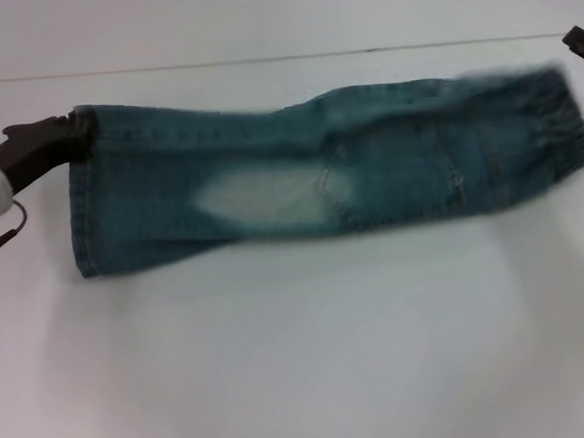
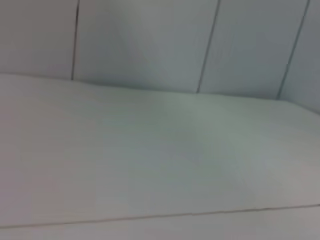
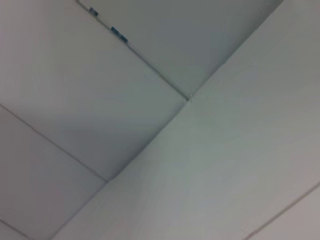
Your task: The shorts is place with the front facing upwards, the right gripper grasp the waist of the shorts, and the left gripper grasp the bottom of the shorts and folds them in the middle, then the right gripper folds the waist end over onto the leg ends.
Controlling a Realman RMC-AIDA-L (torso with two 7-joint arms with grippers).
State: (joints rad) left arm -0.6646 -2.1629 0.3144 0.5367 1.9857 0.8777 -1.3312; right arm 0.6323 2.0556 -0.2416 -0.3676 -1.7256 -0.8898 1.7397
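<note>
- Head view: a white desk (image 1: pixel 302 359) ran back to a pale wall. The denim shorts (image 1: pixel 319 172) lay folded lengthwise across its far half, leg ends to the left, elastic waist to the right. The left tool (image 1: pixel 77 129) was pinching the far corner of the leg ends. The right tool (image 1: pixel 582 42) sat near the waist's far corner, apart from it; its fingers' state couldn't be told.
- Left wrist view: only white desk surface (image 2: pixel 150 165) and panelled wall.
- Right wrist view: only white panels.
</note>
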